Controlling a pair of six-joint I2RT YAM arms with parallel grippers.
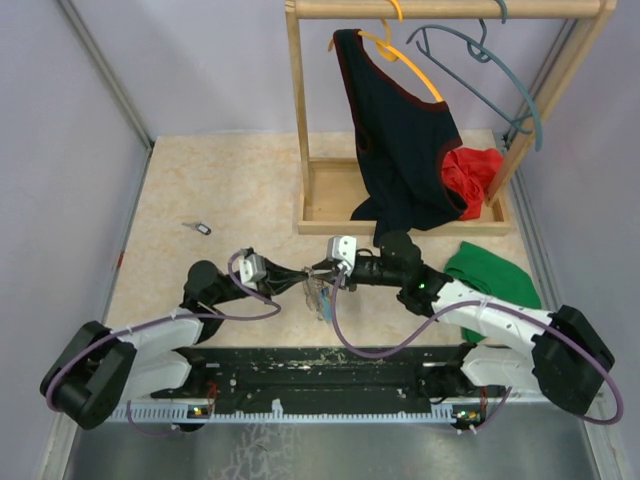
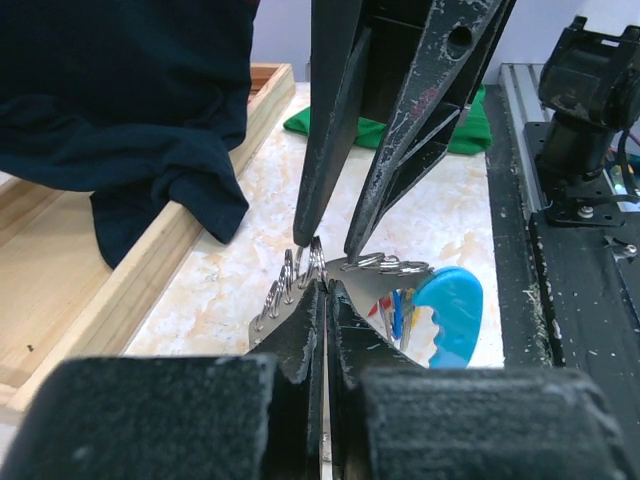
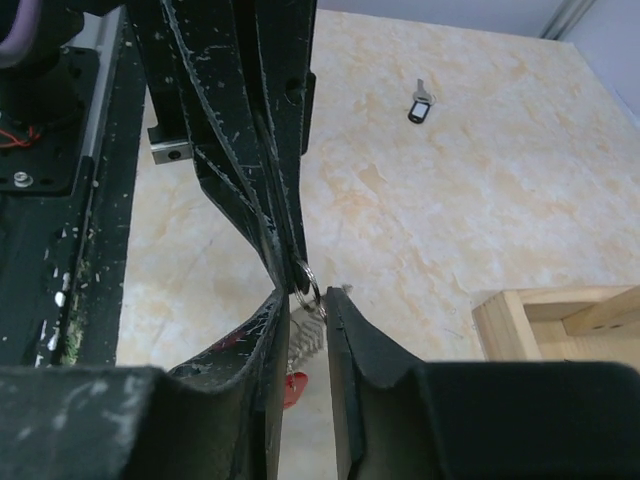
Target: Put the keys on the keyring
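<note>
The left gripper point(image 2: 325, 303) is pinched tight on the coiled wire of the keyring point(image 2: 288, 275), holding it up above the table point(image 1: 210, 170) at mid-front, between the two arms; the right gripper point(image 2: 323, 245) meets it tip to tip from the other side, its jaws narrowly apart astride the same coil, not clamping it; the ring's light-blue section point(image 2: 455, 310) and a red and a blue key point(image 2: 396, 312) hang just beside. One black key point(image 1: 198, 228) lies loose on the table, well apart to the far left, its long axis roughly crosswise; it is nearer the left arm, so I judge the fetch is awkward for the freer right claw.
</note>
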